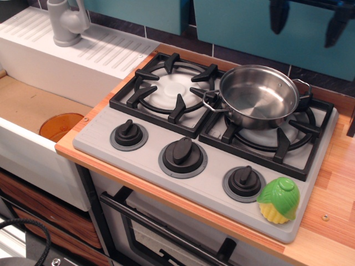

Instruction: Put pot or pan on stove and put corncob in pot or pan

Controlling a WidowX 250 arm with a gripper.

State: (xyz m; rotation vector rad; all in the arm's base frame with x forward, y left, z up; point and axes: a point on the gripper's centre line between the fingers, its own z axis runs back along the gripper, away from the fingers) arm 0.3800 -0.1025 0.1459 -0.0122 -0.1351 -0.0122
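Note:
The shiny steel pot (258, 97) sits upright and empty on the right burner grate of the grey stove (138, 160), shifted toward the grate's back left. The corncob (279, 200), yellow with a green husk, lies on the stove's front right corner beside the right knob. My gripper (308, 19) hangs high above the pot at the top edge of the view, open and empty; only its two dark fingertips (277, 18) show, spread wide apart.
The left burner grate (169, 88) is bare. Three black knobs (182, 152) line the stove front. A white ribbed sink unit with a grey tap (65, 22) is at the back left. An orange dish (61, 126) lies in the basin at left. A wooden counter (335, 188) is at right.

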